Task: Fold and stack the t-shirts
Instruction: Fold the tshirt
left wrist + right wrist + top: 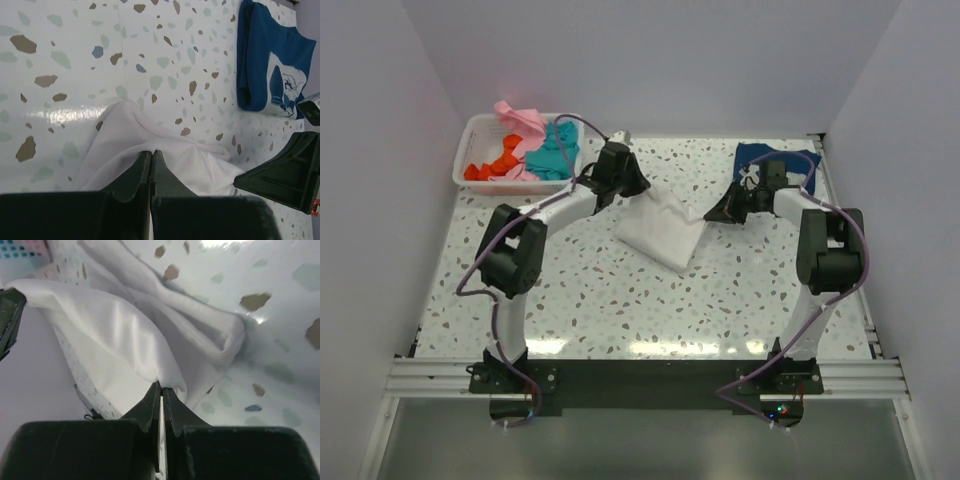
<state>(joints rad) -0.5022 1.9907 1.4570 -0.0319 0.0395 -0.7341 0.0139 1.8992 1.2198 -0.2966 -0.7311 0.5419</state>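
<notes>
A plain white t-shirt [660,232] lies partly folded on the middle of the speckled table [620,300]. My left gripper [636,192] is shut on its far left edge, and the left wrist view shows the jaws [151,153] pinching the white cloth [165,170]. At the shirt's right corner my right gripper [712,214] is shut on it too, its closed tips [162,386] biting a fold of the white cloth [120,330]. A folded navy t-shirt [775,160] with a white cartoon print [282,85] lies at the back right.
A white slotted basket [468,152] at the back left holds pink [520,118], teal [555,155] and orange [490,165] t-shirts. White walls close in the table on three sides. The right gripper's dark finger [285,172] shows in the left wrist view.
</notes>
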